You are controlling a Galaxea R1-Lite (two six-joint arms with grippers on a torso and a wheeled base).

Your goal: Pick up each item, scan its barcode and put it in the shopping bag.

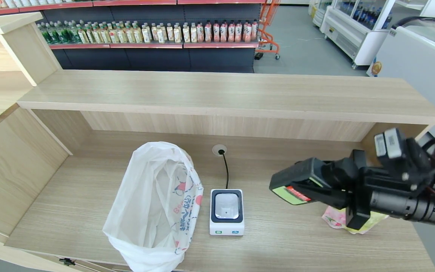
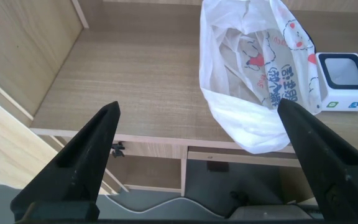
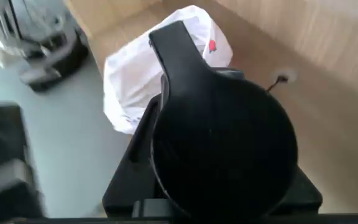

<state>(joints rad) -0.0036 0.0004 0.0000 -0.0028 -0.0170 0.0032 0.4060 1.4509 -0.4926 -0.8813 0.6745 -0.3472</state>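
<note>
Head view: right gripper (image 1: 283, 185) grasps a green-labelled item (image 1: 291, 195) right of the scanner (image 1: 227, 211). Left wrist view: left gripper (image 2: 199, 106) spread wide, empty, near the bag (image 2: 253, 74).

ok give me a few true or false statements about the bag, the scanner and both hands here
1. The bag stands open on the counter, on the robot's left of the scanner. True.
2. The right hand is empty. False: it is shut on a black container with a green and red label.
3. The scanner lies inside the bag. False: it sits on the counter beside the bag.
4. The left hand is open and holds nothing. True.
5. A pink and yellow packet lies on the counter under the right arm. True.
</note>
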